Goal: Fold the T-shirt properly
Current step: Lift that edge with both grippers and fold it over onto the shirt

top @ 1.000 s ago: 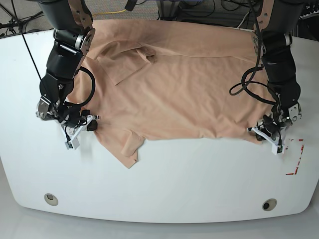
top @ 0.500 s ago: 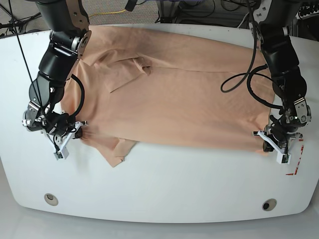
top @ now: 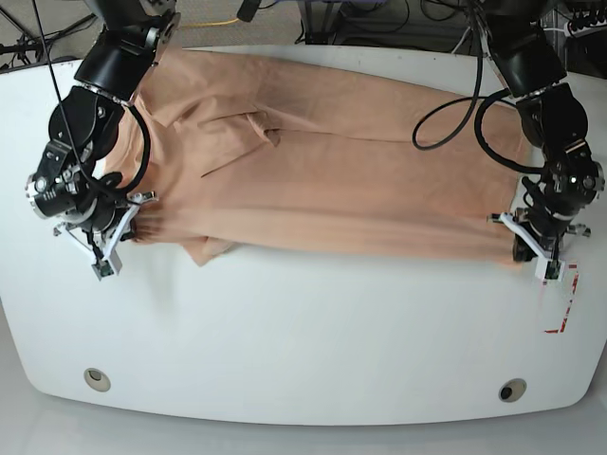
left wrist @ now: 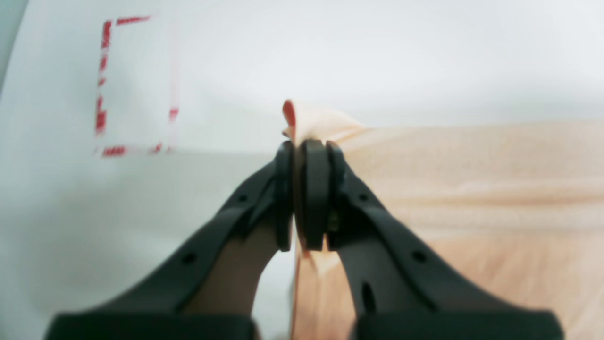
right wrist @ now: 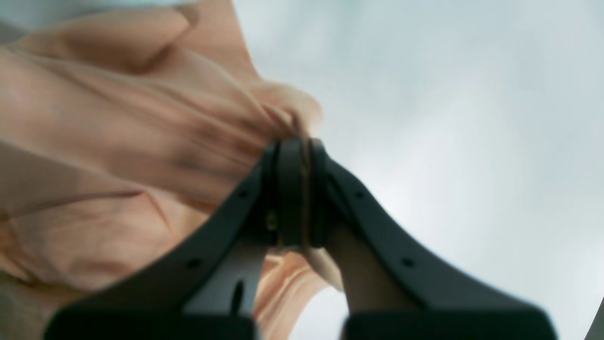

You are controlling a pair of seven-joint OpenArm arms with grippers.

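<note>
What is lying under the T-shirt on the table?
Only the white table shows around the T-shirt, which lies spread on it. Whatever may sit beneath the cloth is covered. No bulge suggests an object there, but this cannot be confirmed.

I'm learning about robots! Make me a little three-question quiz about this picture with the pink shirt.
1. True or false: the left pincer is shut on an edge of the T-shirt.
2. Which does the right pincer grip? A) a bunched bit of cloth B) a cable C) nothing
3. Fill in: the red dashed marking on the white table lies beside the ____ pincer.

Key: 1 true; 2 A; 3 left
</note>
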